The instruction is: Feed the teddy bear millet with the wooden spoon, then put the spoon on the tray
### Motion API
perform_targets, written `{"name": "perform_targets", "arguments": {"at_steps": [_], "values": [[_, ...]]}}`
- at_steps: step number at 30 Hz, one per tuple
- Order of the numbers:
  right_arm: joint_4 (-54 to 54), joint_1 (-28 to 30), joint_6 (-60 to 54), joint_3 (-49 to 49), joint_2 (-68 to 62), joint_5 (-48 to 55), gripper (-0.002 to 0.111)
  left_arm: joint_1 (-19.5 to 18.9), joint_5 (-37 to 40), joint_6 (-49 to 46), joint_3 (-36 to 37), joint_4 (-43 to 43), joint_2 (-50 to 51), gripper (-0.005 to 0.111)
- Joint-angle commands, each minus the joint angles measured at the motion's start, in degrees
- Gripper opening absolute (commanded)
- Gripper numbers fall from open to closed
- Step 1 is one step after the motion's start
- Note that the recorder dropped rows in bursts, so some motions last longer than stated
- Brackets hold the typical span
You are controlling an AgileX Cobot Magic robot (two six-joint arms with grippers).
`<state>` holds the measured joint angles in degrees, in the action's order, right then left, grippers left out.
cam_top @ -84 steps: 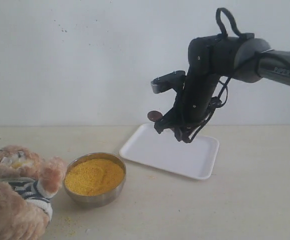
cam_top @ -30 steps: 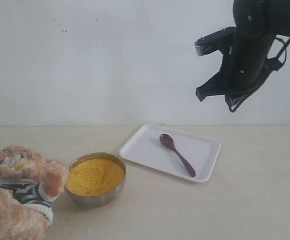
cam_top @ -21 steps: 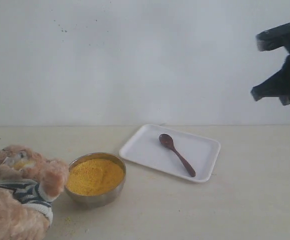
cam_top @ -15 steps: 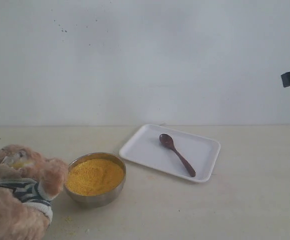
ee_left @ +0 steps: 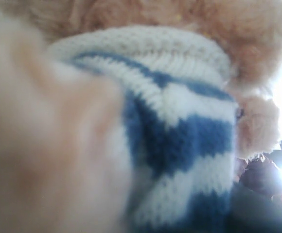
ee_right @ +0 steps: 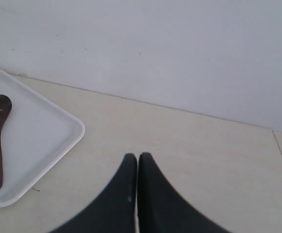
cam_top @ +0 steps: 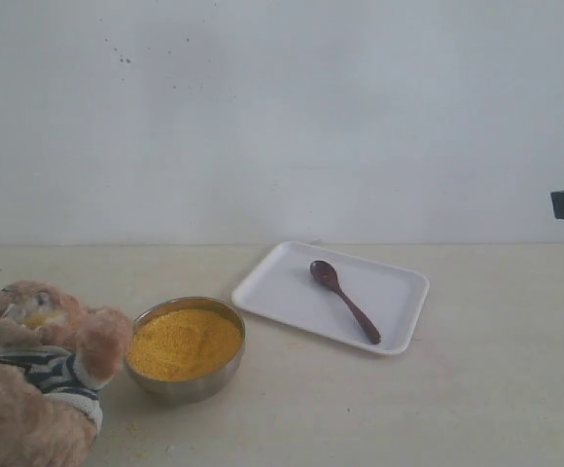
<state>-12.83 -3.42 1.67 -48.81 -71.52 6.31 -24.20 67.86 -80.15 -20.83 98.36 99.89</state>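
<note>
Right gripper (ee_right: 137, 156): both dark fingers are pressed together along their length, with nothing held between them. It is held above the bare table (cam_top: 476, 409), to the right of the tray and well apart from it.
Left gripper: not made out in any view. Its wrist camera is filled at close range by striped shirt and fur, so its opening and any hold cannot be told.
Wooden spoon (cam_top: 344, 301): laid flat inside the tray, free of both grippers. The oval bowl is turned to the far left, the handle to the near right.
Tray (cam_top: 282, 287): set on the table, right of and farther back than the metal bowl.
Millet (cam_top: 183, 342): heaped in the metal bowl (cam_top: 190, 387).
Teddy bear (cam_top: 34, 375): placed at the near left, one paw raised just beside the bowl's left rim.
</note>
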Motion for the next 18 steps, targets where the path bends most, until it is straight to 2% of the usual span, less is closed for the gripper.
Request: {"name": "perform_targets", "arguments": {"at_steps": [1,6,9,11,15,18], "values": [[0.0,0.2,-0.3,0.2,0.6,-1.4,0.000,0.1,2.1,-0.4,0.2,0.3,-0.5,0.004],[0.2,0.2,-0.2,0.2,0.6,-1.6,0.000,0.1,2.1,-0.4,0.2,0.3,-0.5,0.004],[4.1,0.2,5.1,0.2,2.3,0.4,0.000,0.1,2.1,-0.4,0.2,0.3,-0.5,0.004],[7.8,0.2,7.8,0.5,5.3,1.1,0.000,0.1,2.1,-0.4,0.2,0.3,-0.5,0.004],[7.8,0.3,5.0,4.9,13.8,-6.3,0.000,0.1,2.1,-0.4,0.2,0.4,-0.5,0.004],[7.8,0.3,5.0,8.1,20.9,-7.4,0.000,0.1,2.1,-0.4,0.1,0.4,-0.5,0.004]]}}
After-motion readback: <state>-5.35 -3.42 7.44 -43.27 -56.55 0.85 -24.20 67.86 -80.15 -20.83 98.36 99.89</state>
